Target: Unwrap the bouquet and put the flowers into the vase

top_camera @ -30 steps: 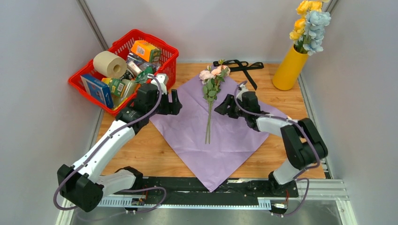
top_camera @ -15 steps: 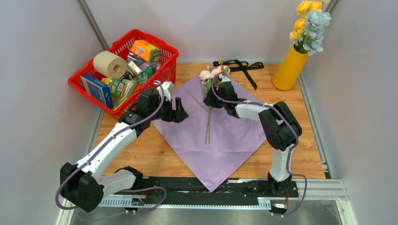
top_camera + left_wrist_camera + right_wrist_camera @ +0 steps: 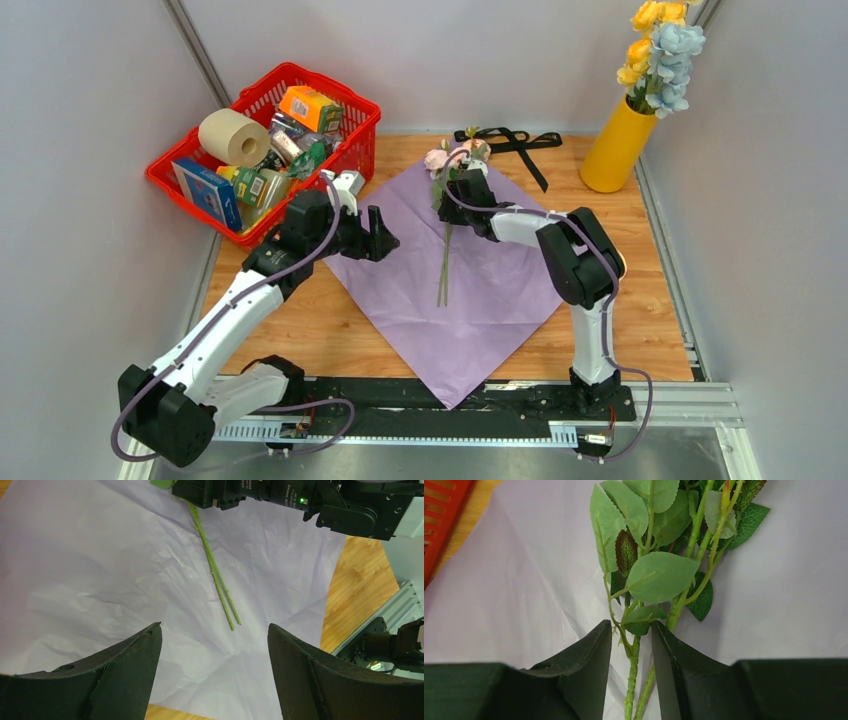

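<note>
Wrapping paper (image 3: 480, 300) spread flat mid-counter (image 3: 640, 290), black ribbon (image 3: 520, 143) loose beyond it at 12 o'clock. Pink flowers (image 3: 446, 225) lying on the paper, heads toward 12, bare stem ends toward 6. Right jaws narrow, set astride the leafy stems just below the heads; stems between them, firm grip or not impossible to tell. Left jaws wide, holding nothing, over the paper's 9 o'clock side. Vase (image 3: 617, 148) upright at 1 o'clock in the far corner, yellow and blue blooms (image 3: 662, 50) standing in it. Red basket (image 3: 190, 195) of packaged goods at 10 o'clock.
</note>
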